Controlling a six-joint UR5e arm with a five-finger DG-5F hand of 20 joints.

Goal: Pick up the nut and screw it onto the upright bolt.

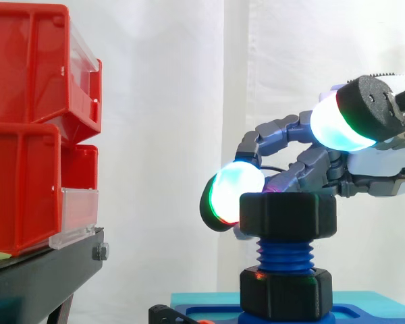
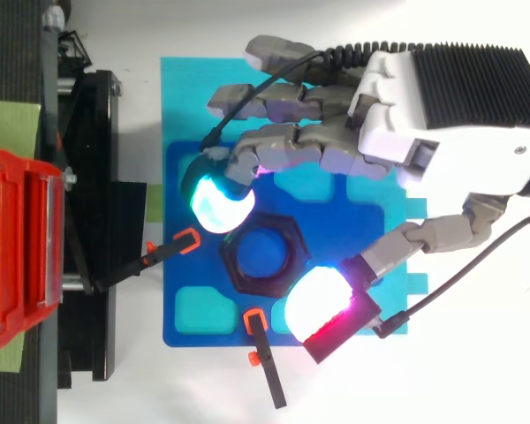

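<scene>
The nut is a thick black hexagon with flat faces and softened edges. It sits level at the top of the upright bolt, low and right of centre in the side view. The bolt is bright blue with coarse threads. A short run of thread shows between the nut and a second black hexagonal collar at the foot of the bolt. That collar rests on a blue base plate along the bottom edge.

In the top view the nut forms a dark six-sided ring around the blue bolt end, near the middle of the frame.

The hand reaches in from the upper right and is spread wide, straddling the nut and clasping nothing. One cyan-glowing fingertip lies just up and left of the nut. In the side view this fingertip sits at the nut's upper left edge. The thumb pad glows white and magenta just down and right of the nut, and in the side view the thumb pad stands clear above it.

Red bins on a black stand fill the left side.
</scene>
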